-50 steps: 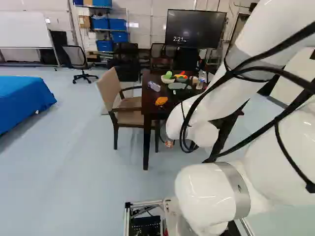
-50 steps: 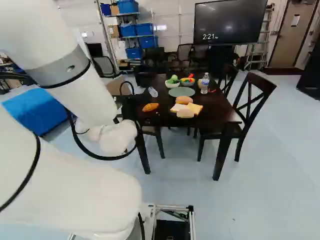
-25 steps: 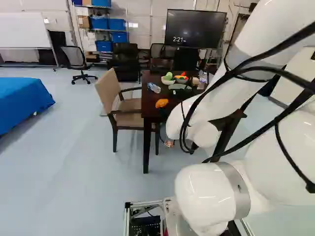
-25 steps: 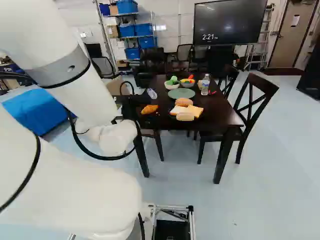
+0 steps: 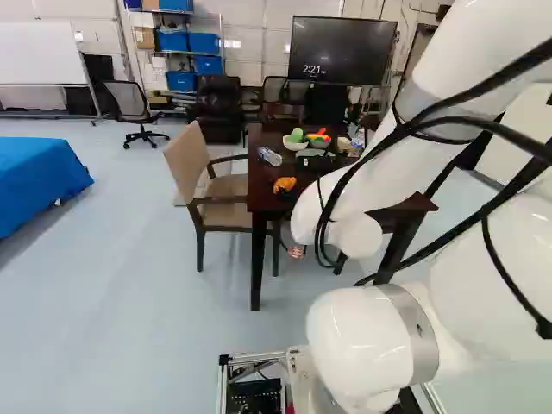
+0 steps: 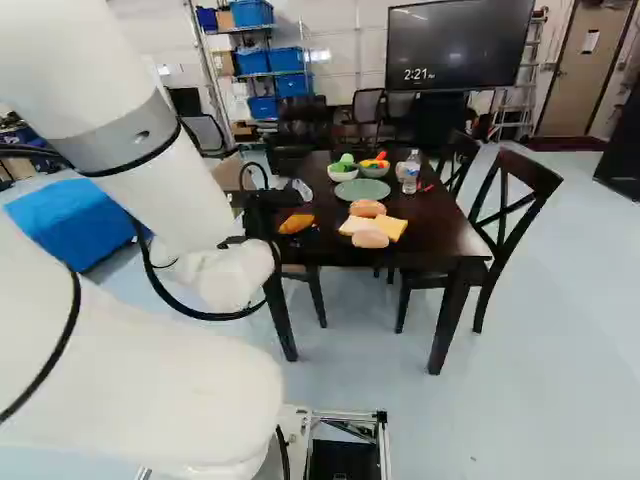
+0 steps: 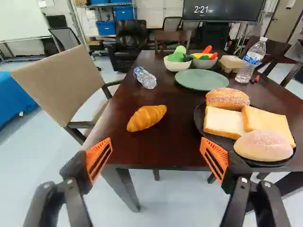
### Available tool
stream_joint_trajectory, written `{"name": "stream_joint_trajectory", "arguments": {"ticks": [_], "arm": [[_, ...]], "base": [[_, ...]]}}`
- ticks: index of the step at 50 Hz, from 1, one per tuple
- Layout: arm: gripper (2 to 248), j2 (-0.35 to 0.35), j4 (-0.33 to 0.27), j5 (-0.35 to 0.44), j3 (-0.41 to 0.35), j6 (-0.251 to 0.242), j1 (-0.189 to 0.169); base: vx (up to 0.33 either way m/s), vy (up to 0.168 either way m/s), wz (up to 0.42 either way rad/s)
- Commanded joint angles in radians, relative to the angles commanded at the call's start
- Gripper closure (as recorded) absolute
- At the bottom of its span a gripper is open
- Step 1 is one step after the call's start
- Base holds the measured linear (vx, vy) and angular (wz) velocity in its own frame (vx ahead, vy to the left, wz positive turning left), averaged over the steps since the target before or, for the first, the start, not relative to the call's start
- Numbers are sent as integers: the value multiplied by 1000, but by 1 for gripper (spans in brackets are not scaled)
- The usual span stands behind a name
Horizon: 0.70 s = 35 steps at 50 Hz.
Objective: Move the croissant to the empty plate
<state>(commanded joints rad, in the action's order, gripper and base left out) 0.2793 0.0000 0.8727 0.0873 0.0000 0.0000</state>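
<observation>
The black tool (image 6: pixel 272 224) is reaching out over the near edge of the dark wooden surface (image 7: pixel 175 146), its two fingers standing wide apart with a broad gap between them. Directly ahead, a golden croissant (image 7: pixel 147 118) is resting on the wood, lying within the span of that gap but beyond the fingertips. To one side, a black plate (image 7: pixel 198 118) is holding two overlapping bread slices (image 7: pixel 224 122) and two buns (image 7: pixel 263 145), one at its near side and one at its far side. A clear bottle (image 7: pixel 145 77) is lying on its side beyond the croissant. Farther along, the green plate (image 7: pixel 202 79) is sitting flat, well apart from the croissant. Just behind it, a white bowl (image 7: pixel 174 65) and a gray-green bowl (image 7: pixel 204 64) are holding colorful food pieces, while a beige container (image 7: pixel 231 63) and an upright water bottle (image 7: pixel 251 61) are standing to one side. A tan armchair (image 7: pixel 57 80) is flanking the surface near the croissant; a dark wooden chair (image 6: pixel 518 180) is facing the opposite side. Beyond, a large screen (image 6: pixel 460 45) is displaying the time.
</observation>
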Motion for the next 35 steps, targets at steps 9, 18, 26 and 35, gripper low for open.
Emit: {"name": "stream_joint_trajectory", "arguments": {"ticks": [9,18,26,35], "arm": [[3,0,0,0,0,0,0],[3,0,0,0,0,0,0],[3,0,0,0,0,0,0],[3,0,0,0,0,0,0]], "base": [[66,4,-16],[50,24,-10],[59,27,-6],[53,33,-12]]}}
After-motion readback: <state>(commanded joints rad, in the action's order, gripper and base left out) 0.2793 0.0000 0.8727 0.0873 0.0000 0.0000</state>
